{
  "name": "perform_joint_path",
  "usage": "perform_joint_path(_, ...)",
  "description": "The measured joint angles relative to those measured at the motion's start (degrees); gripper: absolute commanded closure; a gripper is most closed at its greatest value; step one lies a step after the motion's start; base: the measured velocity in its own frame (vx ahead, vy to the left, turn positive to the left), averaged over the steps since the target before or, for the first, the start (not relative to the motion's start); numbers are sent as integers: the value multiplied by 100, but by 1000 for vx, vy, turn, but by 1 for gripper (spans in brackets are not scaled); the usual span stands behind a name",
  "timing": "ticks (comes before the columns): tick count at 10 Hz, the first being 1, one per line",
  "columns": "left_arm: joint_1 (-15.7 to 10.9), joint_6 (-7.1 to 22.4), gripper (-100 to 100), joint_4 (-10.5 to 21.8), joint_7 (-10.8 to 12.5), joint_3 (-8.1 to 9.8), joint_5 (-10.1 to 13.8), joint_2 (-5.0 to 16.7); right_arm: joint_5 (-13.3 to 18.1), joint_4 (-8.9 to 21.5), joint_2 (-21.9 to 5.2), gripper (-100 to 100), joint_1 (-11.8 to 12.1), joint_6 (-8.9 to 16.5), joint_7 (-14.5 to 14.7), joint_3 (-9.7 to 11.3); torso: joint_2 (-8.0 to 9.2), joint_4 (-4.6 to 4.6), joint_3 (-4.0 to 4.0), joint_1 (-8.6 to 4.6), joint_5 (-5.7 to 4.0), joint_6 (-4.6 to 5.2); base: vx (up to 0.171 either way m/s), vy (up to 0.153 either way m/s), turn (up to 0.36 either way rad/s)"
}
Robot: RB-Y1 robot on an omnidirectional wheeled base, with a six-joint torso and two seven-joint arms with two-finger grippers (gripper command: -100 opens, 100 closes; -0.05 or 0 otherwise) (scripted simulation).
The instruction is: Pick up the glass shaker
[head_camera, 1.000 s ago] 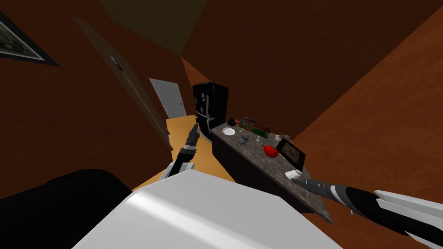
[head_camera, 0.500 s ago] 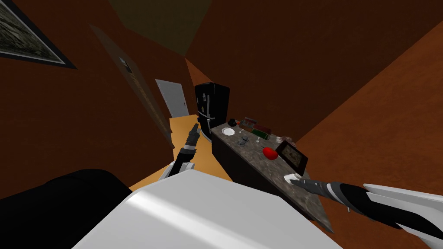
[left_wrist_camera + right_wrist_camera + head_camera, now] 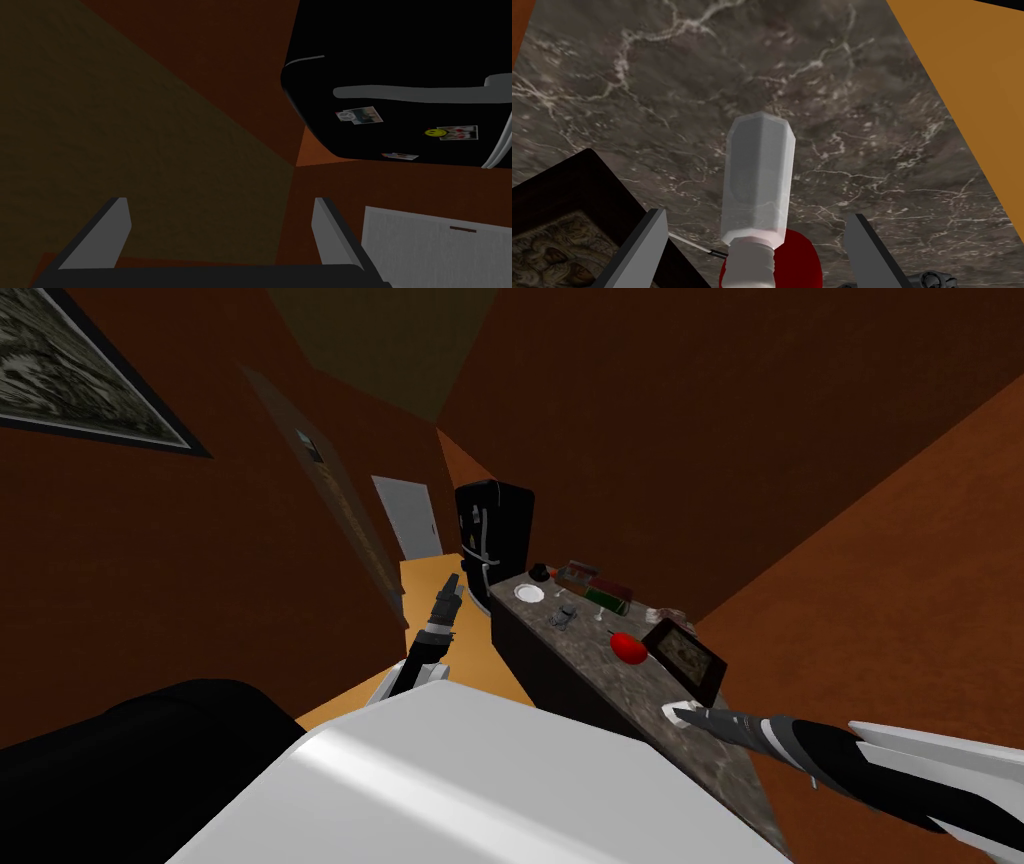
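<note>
Pre-grasp step: your right hand (image 3: 757, 223) had fingers apart, straddling shaker (image 3: 759, 170) at frame centre, over marble counter (image 3: 662, 75), no contact. Next move probably: ease in, squeeze body. Shaker's lower end cut off at bottom edge; red thing (image 3: 804, 255) behind half hidden. Left hand (image 3: 221, 209) fingers apart too, idle.

Our right forearm (image 3: 850, 763) runs white into black with a grey band; our jaws are thin light-grey blades on dark boxes.

place: home kitchen | black fridge (image 3: 495, 528) with stickers | marble counter (image 3: 580, 638) | plate (image 3: 529, 593)
</note>
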Motion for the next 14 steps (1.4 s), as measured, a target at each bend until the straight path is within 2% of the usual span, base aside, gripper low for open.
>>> perform_joint_path(1,0,0,0,0,0,0,0,0,51,14,148,-100,141,41,55,-95,-2,-1,-1,1,-1,0,45,15,108)
perform_joint_path(2,0,0,0,0,0,0,0,0,98,22,288,-100,144,72,112,-64,-5,-1,-3,3,1,-1,46,15,109)
perform_joint_path(3,0,0,0,0,0,0,0,0,127,-1,397,-100,35,112,154,73,-6,-2,-4,4,1,-1,20,5,17)
perform_joint_path(4,0,0,0,0,0,0,0,0,130,-5,406,100,23,122,163,91,0,0,0,2,1,0,0,0,0)
perform_joint_path(8,0,0,0,0,0,0,0,0,130,-4,404,100,23,119,162,88,5,-1,2,-4,-6,-2,0,0,0)
perform_joint_path(9,0,0,0,0,0,0,0,0,130,-3,404,0,23,120,162,88,5,-1,1,-4,-6,-2,0,0,0)
perform_joint_path(10,0,0,0,0,0,0,0,0,130,-3,404,100,23,121,162,88,5,-1,1,-4,-6,-2,0,0,0)
perform_joint_path(11,0,0,0,0,0,0,0,0,152,32,450,100,159,107,170,-41,6,-3,1,-9,-10,3,-27,-1,-97)
perform_joint_path(14,0,0,0,0,0,0,0,0,30,35,80,100,283,35,39,-255,24,1,11,-20,-12,8,-40,-14,-88)
